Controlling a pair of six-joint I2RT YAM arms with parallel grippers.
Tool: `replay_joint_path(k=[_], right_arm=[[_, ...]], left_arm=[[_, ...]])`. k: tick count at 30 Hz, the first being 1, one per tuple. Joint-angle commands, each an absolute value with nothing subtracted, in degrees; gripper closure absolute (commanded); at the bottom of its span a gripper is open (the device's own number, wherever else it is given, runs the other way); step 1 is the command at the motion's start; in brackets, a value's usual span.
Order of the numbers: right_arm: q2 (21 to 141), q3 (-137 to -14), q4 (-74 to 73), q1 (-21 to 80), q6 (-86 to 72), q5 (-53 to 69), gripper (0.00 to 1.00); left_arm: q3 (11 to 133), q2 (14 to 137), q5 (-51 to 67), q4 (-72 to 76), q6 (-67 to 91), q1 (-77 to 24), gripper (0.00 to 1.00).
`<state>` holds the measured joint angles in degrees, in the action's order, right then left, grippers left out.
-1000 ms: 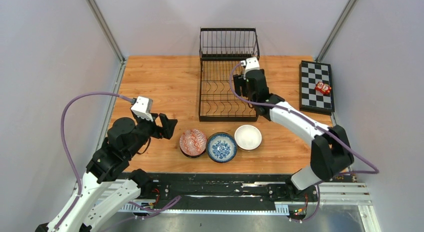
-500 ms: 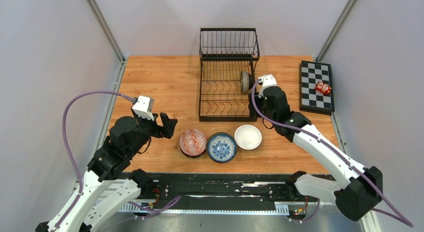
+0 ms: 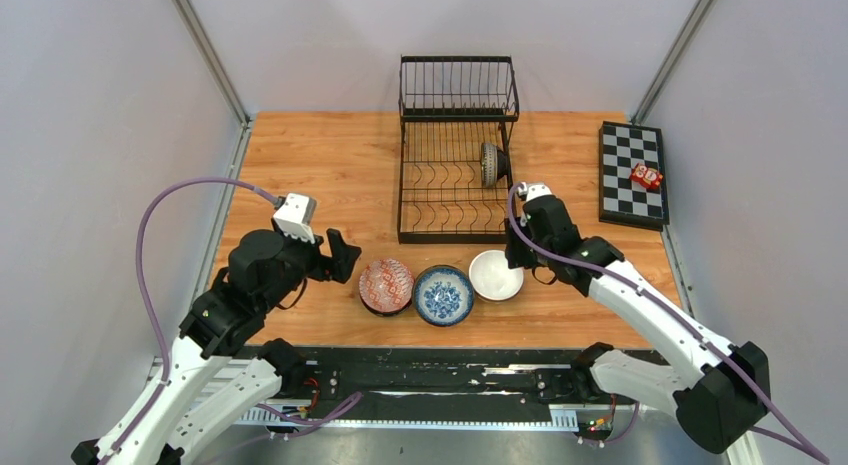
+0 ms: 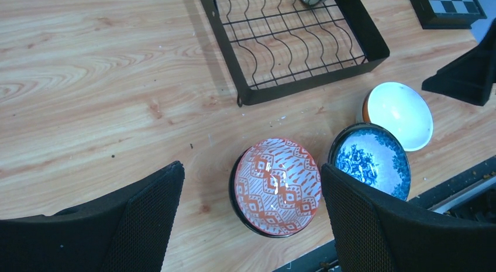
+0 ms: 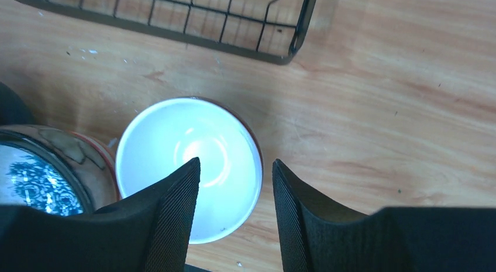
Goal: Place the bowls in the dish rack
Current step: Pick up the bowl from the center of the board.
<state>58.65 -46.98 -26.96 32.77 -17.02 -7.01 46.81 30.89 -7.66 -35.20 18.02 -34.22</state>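
Three bowls sit in a row near the table's front: red-patterned (image 3: 386,285), blue floral (image 3: 443,294) and white (image 3: 496,274). A dark bowl (image 3: 490,164) stands on edge in the black wire dish rack (image 3: 455,238). My right gripper (image 3: 513,253) hangs open over the white bowl (image 5: 175,149). Its jaws straddle the bowl's right rim, one finger over the inside and one over the wood. My left gripper (image 3: 340,257) is wide open just left of the red-patterned bowl (image 4: 278,187), which shows between its fingers; it holds nothing.
A checkered board (image 3: 632,173) with a small red object (image 3: 646,175) lies at the right edge. The rack's raised basket (image 3: 458,85) stands at the back. Grey walls close both sides, and a black rail runs along the near edge.
My right arm has pulled back out of the rack, leaving the dark bowl standing there, and come down to the white bowl with its jaws narrower. The left arm shifted slightly right.
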Motion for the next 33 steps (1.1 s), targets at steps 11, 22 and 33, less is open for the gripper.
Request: replay_joint_path(k=[11, 22, 33], right_arm=[[65.53, -44.13, -30.02, 33.51, -21.17, -8.56, 0.54], [68.43, -44.03, -29.77, 33.51, -20.60, -9.91, 0.67], [68.89, -44.68, -30.17, 33.49, -19.78, -10.97, 0.85]], left_arm=[[43.78, 31.89, -3.49, -35.21, 18.29, -34.18, 0.12], [43.34, 31.72, -3.78, -35.42, 18.08, -34.18, 0.12], [43.37, 32.03, -4.06, -35.41, 18.17, -34.15, 0.12]])
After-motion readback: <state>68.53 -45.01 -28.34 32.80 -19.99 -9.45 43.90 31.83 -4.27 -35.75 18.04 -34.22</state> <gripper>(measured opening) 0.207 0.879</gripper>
